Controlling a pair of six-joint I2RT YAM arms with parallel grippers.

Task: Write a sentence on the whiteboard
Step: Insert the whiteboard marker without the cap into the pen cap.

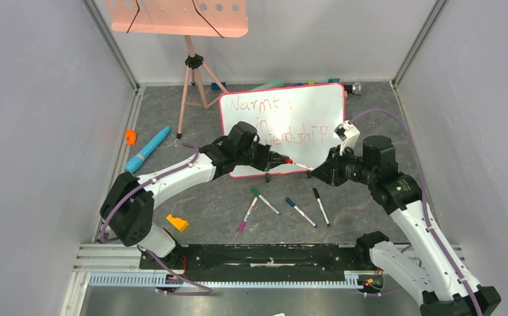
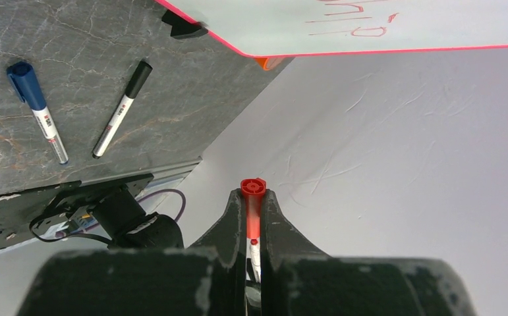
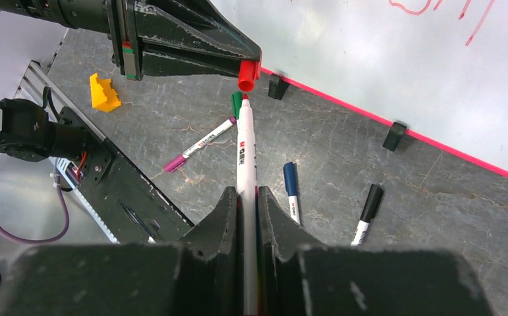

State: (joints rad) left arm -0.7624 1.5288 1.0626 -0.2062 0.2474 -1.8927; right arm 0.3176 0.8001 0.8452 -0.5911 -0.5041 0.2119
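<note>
Red handwritten marker words [image 1: 289,135] run in about three lines across your large glossy white board with the thin pink-red rim [image 1: 320,105], which stands on its black clip feet toward the back of the grey stone-patterned table [image 1: 218,210]. Your left gripper [image 1: 281,160] pinches a small red marker cap [image 2: 253,188] in front of the board's lower edge. Your right gripper [image 1: 318,172] is clamped on a white-barrelled marker [image 3: 245,148], its tip just beside that cap, not yet inside it. Nearer you lie a green-capped marker [image 1: 265,201], a purple marker [image 1: 248,214], a blue marker [image 1: 302,212] and a black marker [image 1: 321,207].
</note>
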